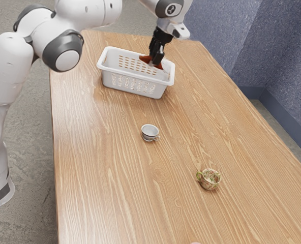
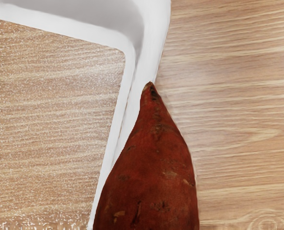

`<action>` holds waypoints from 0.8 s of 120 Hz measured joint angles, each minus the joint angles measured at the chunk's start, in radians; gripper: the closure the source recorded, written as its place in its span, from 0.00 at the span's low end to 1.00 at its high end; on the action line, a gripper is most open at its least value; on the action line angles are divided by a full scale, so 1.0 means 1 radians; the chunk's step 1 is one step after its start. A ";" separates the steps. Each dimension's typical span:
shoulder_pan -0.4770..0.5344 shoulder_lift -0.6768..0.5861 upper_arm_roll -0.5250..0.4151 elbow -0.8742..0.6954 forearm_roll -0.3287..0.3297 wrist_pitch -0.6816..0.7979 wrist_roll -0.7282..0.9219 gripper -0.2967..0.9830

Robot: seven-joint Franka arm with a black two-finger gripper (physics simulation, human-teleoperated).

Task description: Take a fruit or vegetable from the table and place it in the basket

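Observation:
My gripper is over the end of the white basket toward the exterior view's right, shut on a reddish-brown sweet potato. The potato shows on both sides of the dark fingers, and its middle is hidden behind them. From the wrist camera, the sweet potato is large below the hand, its pointed tip overlapping the rim of the basket. Whether it touches the rim, I cannot tell.
A small white cup stands on the wooden table in front of the basket. Farther toward the exterior view's lower right is a patterned cup. A pinkish thing peeks in at the bottom edge. A blue-grey wall rises beyond the table.

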 joint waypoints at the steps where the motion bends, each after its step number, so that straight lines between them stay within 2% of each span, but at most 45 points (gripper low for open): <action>1: 0.000 -0.001 0.004 0.000 0.000 -0.002 -0.005 0.65; 27: 0.009 -0.014 0.107 0.000 -0.009 -0.055 -0.118 0.65; 62: 0.089 -0.002 0.120 0.001 -0.013 -0.038 -0.216 0.65; 65: 0.090 -0.001 0.119 0.000 -0.012 -0.034 -0.223 0.63; 79: 0.091 0.003 0.118 0.000 -0.011 -0.021 -0.249 0.41; 96: 0.090 0.007 0.117 -0.001 -0.010 0.002 -0.270 0.30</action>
